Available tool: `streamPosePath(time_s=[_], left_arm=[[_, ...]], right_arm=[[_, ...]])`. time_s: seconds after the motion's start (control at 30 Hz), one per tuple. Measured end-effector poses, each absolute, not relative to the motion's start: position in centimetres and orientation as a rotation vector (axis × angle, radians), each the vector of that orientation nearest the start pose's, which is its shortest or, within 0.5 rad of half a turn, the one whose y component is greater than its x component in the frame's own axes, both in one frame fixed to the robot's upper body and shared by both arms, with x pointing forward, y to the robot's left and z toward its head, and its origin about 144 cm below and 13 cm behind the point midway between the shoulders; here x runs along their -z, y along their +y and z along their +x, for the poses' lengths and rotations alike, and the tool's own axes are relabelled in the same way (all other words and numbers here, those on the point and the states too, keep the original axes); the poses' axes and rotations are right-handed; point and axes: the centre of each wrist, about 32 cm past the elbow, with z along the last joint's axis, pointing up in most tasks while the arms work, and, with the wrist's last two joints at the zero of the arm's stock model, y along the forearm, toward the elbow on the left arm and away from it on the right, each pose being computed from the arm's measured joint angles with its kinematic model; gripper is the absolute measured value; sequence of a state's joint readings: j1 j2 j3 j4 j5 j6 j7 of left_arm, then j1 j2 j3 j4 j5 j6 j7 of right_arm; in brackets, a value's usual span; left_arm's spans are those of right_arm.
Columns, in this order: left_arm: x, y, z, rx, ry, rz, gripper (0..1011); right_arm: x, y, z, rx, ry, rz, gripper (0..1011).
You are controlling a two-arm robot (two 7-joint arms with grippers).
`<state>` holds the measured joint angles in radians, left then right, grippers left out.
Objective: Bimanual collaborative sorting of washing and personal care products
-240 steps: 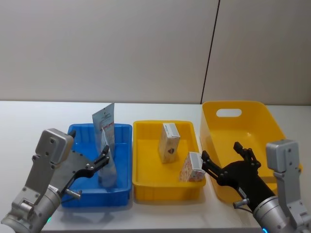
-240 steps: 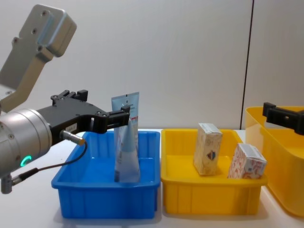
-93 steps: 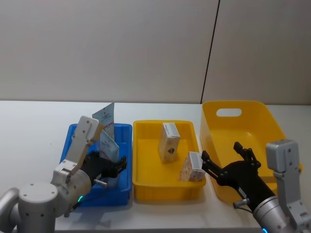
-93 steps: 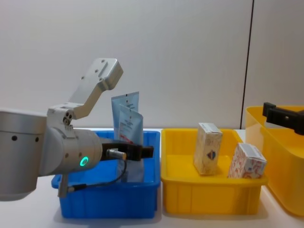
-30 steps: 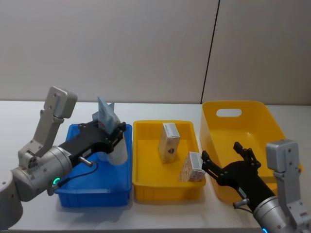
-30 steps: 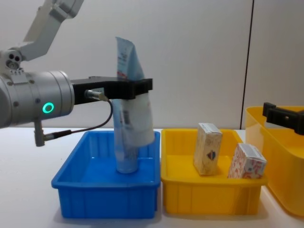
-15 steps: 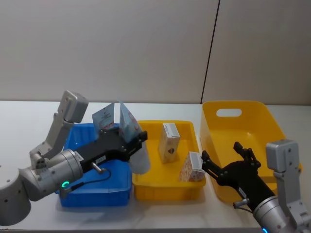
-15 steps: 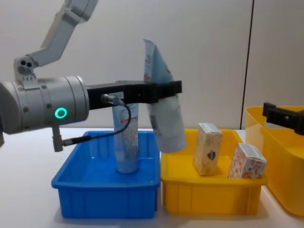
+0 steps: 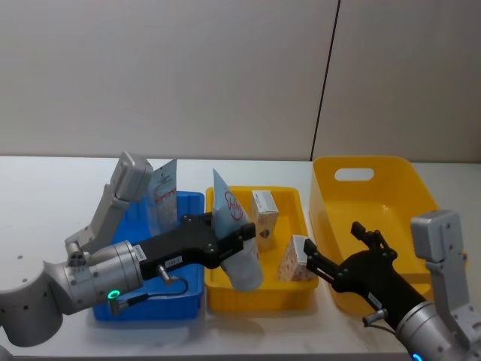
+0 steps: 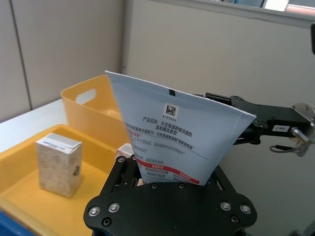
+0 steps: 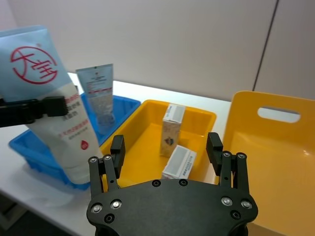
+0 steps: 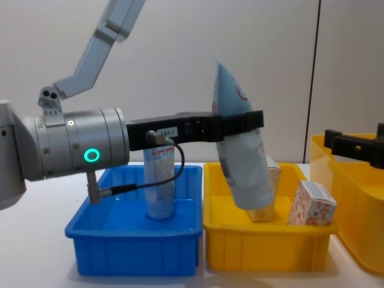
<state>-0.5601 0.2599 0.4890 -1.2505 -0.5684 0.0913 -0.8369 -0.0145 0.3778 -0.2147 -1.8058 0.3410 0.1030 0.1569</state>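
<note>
Now left pincer, clamping a tube, has shifted over the yellow tray; right pincer gapes.

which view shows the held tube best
Chest view: the held tube shows whole, side-on, in the left tool over the yellow tray. Head and right wrist views show its logo face; left wrist, its printed back.

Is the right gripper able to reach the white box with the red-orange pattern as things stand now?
Probably yes. The open right gripper is close beside the white box, with nothing between them. The tube in the left gripper hangs to the left of the box, out of the way.
</note>
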Motion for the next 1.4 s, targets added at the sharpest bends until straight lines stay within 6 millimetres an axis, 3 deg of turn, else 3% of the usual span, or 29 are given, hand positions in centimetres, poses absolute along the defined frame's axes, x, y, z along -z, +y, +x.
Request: streamPosePath(time_s=[0.93, 1.4], left_arm=[[-122.0, 18.4, 59.3, -0.269, 0.077, -0.108, 360], [-122.0, 18.3, 59.4, -0.26, 0.079, -0.11, 360]], right_arm=[[-122.8, -28.5, 44.2, 0.755, 0.029, -0.194, 1003], [-121.6, -26.8, 45.1, 0.753, 0.002, -0.198, 1003]])
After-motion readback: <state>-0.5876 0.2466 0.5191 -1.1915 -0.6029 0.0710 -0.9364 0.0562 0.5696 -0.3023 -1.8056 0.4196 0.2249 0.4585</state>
